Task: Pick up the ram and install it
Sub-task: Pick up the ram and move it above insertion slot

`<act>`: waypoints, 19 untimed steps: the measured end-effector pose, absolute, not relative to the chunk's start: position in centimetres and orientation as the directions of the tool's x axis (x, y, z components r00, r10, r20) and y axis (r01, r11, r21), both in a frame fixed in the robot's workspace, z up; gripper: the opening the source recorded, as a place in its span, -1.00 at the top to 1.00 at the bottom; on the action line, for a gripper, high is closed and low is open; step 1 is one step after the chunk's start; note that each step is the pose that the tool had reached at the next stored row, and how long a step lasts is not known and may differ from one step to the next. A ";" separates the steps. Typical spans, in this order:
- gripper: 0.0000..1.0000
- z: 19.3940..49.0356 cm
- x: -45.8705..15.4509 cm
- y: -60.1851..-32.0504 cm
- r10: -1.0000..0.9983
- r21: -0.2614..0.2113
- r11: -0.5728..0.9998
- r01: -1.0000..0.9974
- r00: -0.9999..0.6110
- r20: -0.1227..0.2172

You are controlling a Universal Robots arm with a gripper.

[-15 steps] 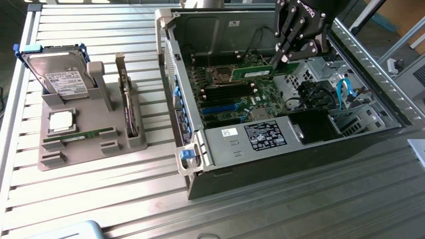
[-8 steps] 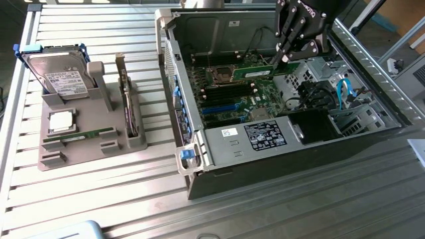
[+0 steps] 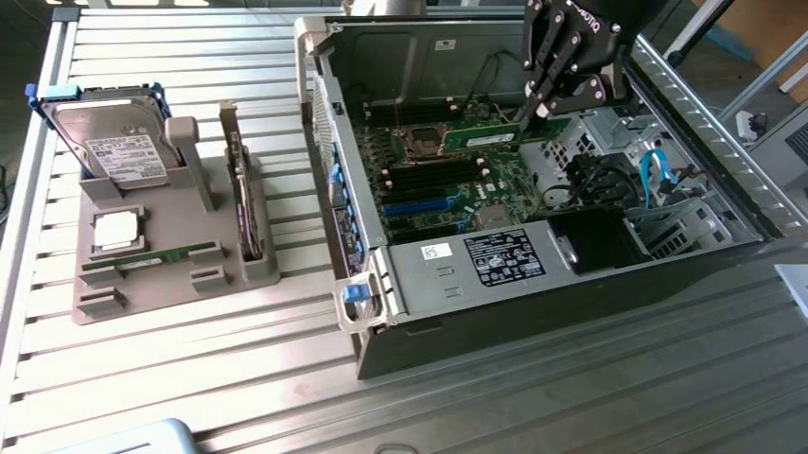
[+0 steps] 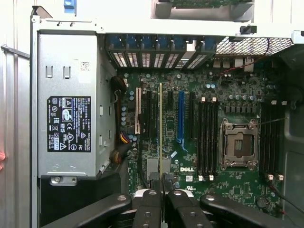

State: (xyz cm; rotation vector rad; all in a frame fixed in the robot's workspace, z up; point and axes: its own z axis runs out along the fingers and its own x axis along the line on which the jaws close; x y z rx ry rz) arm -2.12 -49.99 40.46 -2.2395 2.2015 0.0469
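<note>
Pincer clenched on the ram, above the open computer case. Ram sticks out sideways from between the fingertips, held above the motherboard, not seated. In the wrist view the ram is edge-on, a thin line running ahead of the pincer, with the processor socket to one side and the power supply to the other.

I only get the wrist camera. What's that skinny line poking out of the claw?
Observer: From the side it's a long green memory stick, pinched in the claw over the open computer.
Operator: What's outside the computer?
Observer: A grey holder sits at the exterior view's left of it, with a hard drive standing in it.
</note>
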 end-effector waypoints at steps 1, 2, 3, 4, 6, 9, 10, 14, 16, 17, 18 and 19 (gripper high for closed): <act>0.76 40.4 -2.1 -49.9 -1.000 0.020 -0.017 -1.000 0.017 -0.022; 0.76 40.4 -2.1 -49.8 -1.000 0.020 -0.017 -1.000 0.017 -0.022; 0.76 40.4 -2.1 -49.7 -1.000 0.020 -0.017 -1.000 0.017 -0.022; 0.76 40.4 -2.1 -49.5 -1.000 0.020 -0.017 -1.000 0.017 -0.022; 0.76 40.4 -2.1 -49.3 -1.000 0.020 -0.017 -1.000 0.017 -0.022; 0.76 40.4 -2.1 -48.8 -1.000 0.020 -0.017 -1.000 0.017 -0.022; 0.76 40.4 -2.1 -48.6 -1.000 0.020 -0.017 -1.000 0.017 -0.022; 0.76 40.3 -2.1 -47.7 -1.000 0.019 -0.017 -1.000 0.017 -0.022; 0.76 40.3 -2.1 -47.3 -1.000 0.019 -0.017 -1.000 0.017 -0.022; 0.76 40.3 -2.1 -47.2 -1.000 0.019 -0.017 -1.000 0.017 -0.022; 0.76 40.2 -2.1 -47.0 -1.000 0.019 -0.017 -1.000 0.017 -0.022; 0.76 40.2 -2.1 -46.8 -1.000 0.019 -0.017 -1.000 0.017 -0.022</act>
